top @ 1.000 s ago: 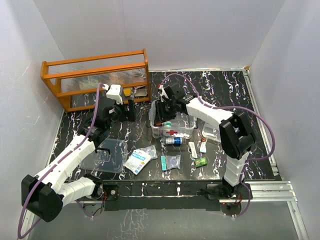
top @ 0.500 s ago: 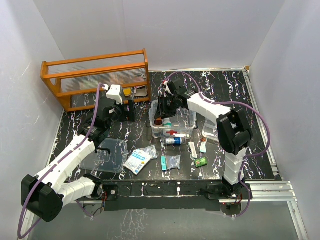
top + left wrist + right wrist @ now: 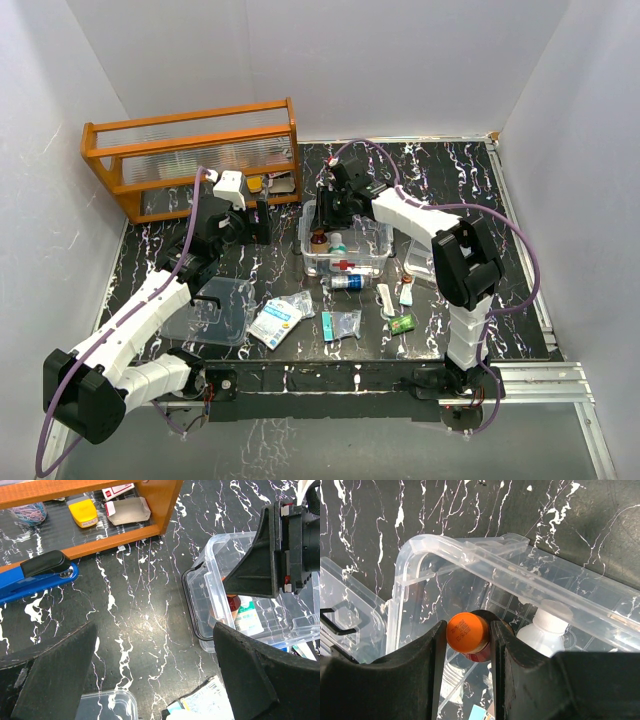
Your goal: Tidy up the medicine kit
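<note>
Squarely between the jaws of the right gripper (image 3: 468,625) sits the smooth, round orange cap of a dark reddish bottle (image 3: 467,634); the matte black jaws press it from both sides. The bottle stands upright in a corner of the medicine kit (image 3: 470,550), a clear plastic box with a rounded rim and a gridded floor. Beside it is a translucent white-capped bottle (image 3: 547,625), its lower part blurred by the wall. The kit sits mid-bench. The left gripper (image 3: 155,630) has its blunt wedge jaws spread wide, holding nothing, over the black, white-veined bench (image 3: 145,610). The kit's clear lid (image 3: 215,310) lies flat at the front left, apart from the box. Small sachets (image 3: 275,322) are too small to read. A blue stapler (image 3: 40,575) is cut off by the frame beside the orange wooden rack (image 3: 170,502).
</note>
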